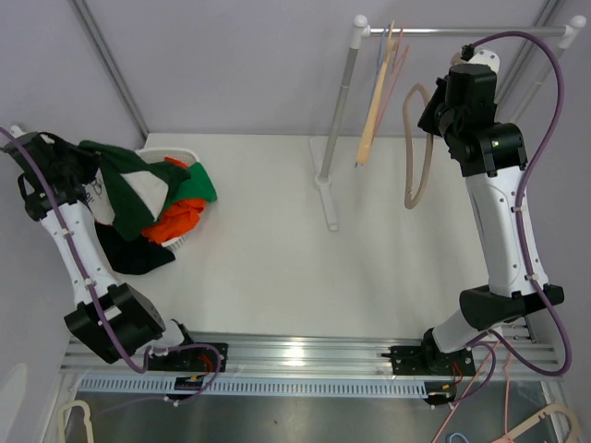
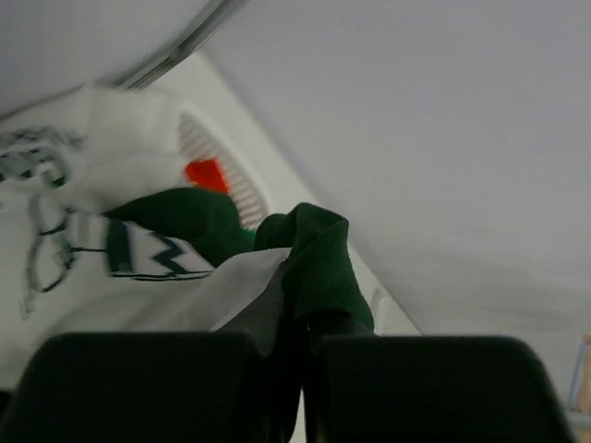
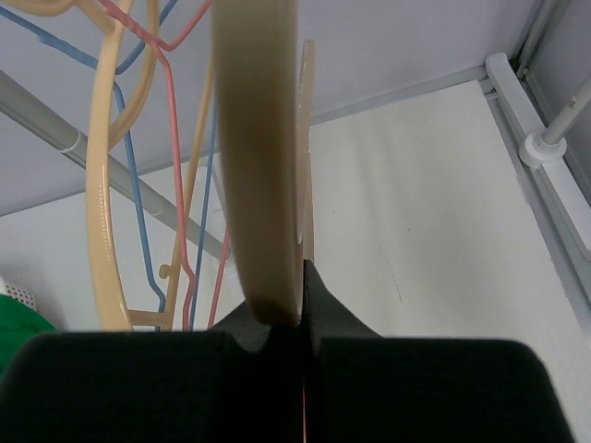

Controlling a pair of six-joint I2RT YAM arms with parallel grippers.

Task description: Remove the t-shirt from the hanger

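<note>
L gripper [image 2: 300, 343] pinches green tee [image 2: 319, 263] over basket [image 1: 172, 149], R gripper [image 3: 294, 318] clamped on beige hanger [image 3: 259, 166] nr rack [image 1: 347, 88].

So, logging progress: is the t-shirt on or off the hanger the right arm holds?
Off. The beige hanger in the right gripper hangs bare; the left gripper pinches the green t-shirt at the basket.

A flat white table top [image 1: 259, 268] lies under soft, even light. Plain pale lilac-grey wall panels [image 1: 240, 65] close in behind it, and a thin grey metal strip runs up the corner between the left and back ones. At the back right stands a grey metal clothes rail [image 1: 462, 30], its upright post [image 1: 343, 92] rising from a white foot [image 1: 328, 198]. A ribbed aluminium track [image 1: 305, 351] lines the near edge.
</note>
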